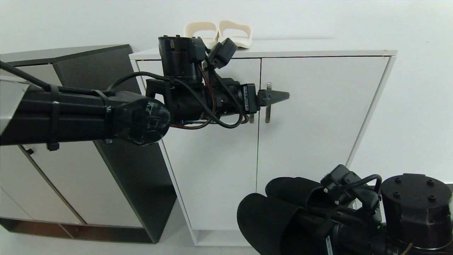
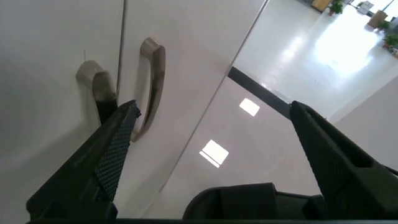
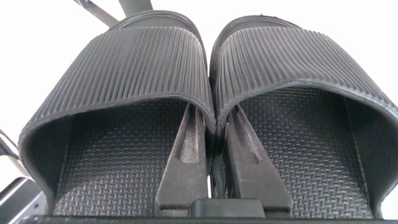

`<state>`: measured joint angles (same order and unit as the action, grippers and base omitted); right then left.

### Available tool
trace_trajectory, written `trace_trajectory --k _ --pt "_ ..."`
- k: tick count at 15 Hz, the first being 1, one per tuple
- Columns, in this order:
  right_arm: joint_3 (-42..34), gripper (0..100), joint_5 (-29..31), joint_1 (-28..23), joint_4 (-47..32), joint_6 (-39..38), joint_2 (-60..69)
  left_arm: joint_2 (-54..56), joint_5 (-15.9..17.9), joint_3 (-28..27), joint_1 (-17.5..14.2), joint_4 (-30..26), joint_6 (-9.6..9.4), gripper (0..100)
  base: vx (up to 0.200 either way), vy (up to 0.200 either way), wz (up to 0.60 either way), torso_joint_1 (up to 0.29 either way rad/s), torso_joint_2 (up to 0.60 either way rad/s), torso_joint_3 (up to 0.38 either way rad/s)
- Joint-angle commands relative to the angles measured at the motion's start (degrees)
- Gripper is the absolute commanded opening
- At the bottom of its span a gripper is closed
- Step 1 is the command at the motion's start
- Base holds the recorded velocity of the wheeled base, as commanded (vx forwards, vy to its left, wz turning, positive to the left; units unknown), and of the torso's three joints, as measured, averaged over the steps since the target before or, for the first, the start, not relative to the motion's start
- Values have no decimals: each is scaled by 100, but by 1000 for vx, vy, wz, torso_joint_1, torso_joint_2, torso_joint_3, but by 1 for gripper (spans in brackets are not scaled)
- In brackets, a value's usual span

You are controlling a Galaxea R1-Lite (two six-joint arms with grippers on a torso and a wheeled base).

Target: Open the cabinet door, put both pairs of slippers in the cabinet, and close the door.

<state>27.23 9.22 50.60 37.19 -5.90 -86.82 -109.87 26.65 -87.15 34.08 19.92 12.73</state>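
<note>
- Black slippers (image 1: 276, 216) hang low in front, with the right gripper (image 3: 214, 134) pinching their inner sides together.
- Left gripper (image 1: 277, 96), fingers spread, sits at the door handles (image 2: 151, 81) and grips neither.
- Cabinet (image 1: 318, 117) doors are both shut, and the cream slippers (image 1: 219, 32) lie on its top.
- Judging by this, nothing is finished: the door is still to open, both pairs to stow, then the door to close.

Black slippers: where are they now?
Head view, lower right: the black slippers are pinched together in the right gripper, low in front of the closed white cabinet.
</note>
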Motion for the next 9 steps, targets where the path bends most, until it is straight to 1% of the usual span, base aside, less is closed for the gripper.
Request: trace_trajectory --k 1,3,9 --pt "10 0 1 2 7 1 -19 -131 -90 -92 -104 3 2 100 0 0 0 0 0 0" --pt "10 0 1 2 7 1 -28 -210 -134 -136 -148 3 2 100 0 0 0 0 0 0" --pt "1 0 1 2 7 1 -19 -500 -186 -355 -86 3 2 100 0 0 0 0 0 0"
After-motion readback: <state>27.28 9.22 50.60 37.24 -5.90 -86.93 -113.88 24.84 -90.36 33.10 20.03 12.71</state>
